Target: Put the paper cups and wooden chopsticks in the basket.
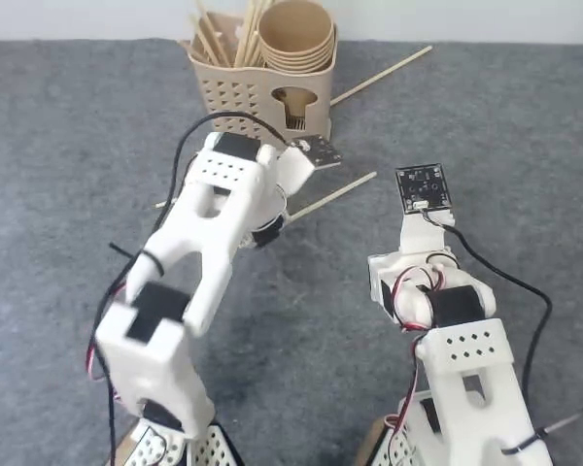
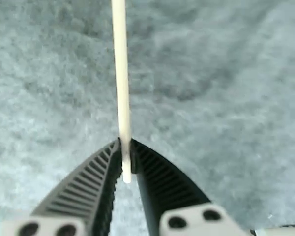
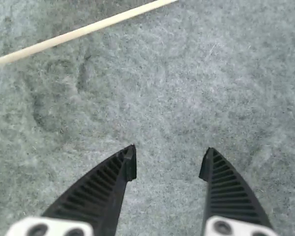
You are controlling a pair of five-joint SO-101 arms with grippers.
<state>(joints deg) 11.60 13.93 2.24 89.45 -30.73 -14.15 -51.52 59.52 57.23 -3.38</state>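
In beige perforated basket (image 1: pixel 235 102), brown paper cups (image 1: pixel 296 34) are stacked; pale wooden chopstick (image 2: pixel 120 88) is clamped by left gripper (image 2: pixel 125 160), right gripper (image 3: pixel 167 164) spread wide.

place: robotics lab bench | evidence: grey felt tabletop (image 1: pixel 58 146), bare-wired arm (image 1: pixel 466 354)

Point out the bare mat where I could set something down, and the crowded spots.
Free: the grey mat left of the basket, the far right corner beyond the loose chopstick, and the strip between the arms. Crowded: in front of the basket, where the left gripper holds a chopstick.
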